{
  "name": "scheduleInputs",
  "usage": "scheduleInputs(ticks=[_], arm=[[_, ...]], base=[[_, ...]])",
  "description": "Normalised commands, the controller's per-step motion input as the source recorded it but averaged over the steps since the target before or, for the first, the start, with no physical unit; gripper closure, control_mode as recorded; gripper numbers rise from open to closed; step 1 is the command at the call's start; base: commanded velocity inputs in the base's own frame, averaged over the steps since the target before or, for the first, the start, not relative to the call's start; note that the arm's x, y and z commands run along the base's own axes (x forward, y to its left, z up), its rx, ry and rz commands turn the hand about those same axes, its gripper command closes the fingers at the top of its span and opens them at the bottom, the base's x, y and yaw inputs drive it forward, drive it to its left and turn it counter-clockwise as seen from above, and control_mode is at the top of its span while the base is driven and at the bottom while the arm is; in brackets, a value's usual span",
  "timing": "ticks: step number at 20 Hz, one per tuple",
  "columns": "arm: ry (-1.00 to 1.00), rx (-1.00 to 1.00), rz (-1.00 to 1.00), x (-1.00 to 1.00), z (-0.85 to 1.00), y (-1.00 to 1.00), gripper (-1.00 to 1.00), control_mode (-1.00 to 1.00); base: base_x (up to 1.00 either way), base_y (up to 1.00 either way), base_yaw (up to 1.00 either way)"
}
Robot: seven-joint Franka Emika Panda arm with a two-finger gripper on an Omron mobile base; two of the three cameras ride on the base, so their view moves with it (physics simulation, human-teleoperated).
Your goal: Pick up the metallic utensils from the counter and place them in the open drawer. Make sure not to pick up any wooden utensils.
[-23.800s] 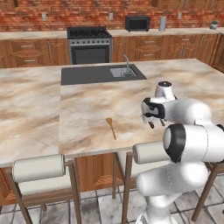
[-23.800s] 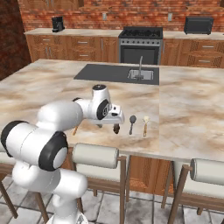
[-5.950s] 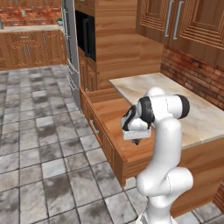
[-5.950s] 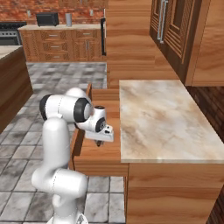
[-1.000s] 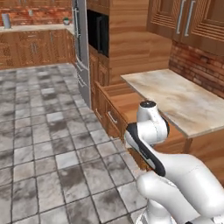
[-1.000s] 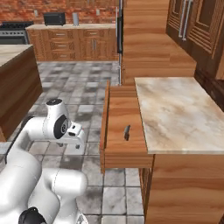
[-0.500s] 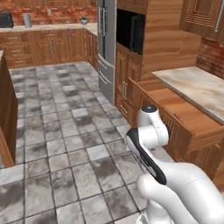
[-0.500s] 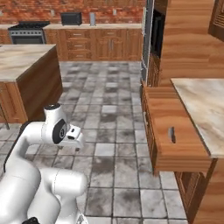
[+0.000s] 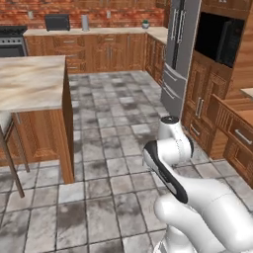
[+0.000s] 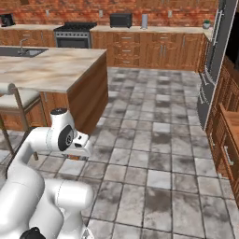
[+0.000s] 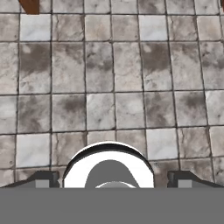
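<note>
Left base view: the white arm (image 9: 170,148) folds low over grey stone floor tiles (image 9: 108,148), its hand turned down and away so the jaws cannot be judged here. The counter (image 9: 30,81), a veined marble island top on a wooden base, sits at left with its long edge running back toward the brick wall; a stool (image 9: 7,143) stands against it.

Right base view: the counter (image 10: 51,65) lies at upper left, a dark sink panel (image 10: 16,52) at its far end. The gripper (image 10: 83,149) hangs just in front of the island's wooden side, above the tiles. No utensils can be made out on the marble from this angle.

Hand view: 2 dark fingertips (image 11: 43,179) stand far apart at the bottom corners, the jaws spread wide with nothing between them, facing bare tiles.
</note>
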Motion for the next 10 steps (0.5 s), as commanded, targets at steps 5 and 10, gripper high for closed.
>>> scheduleInputs(ticks=[5,10], arm=[[0.0,0.0,0.0,0.0,0.0,0.0,-1.0,1.0],[0.0,0.0,0.0,0.0,0.0,0.0,-1.0,1.0]], base=[[0.64,1.0,0.06],[0.68,1.0,-0.02]])
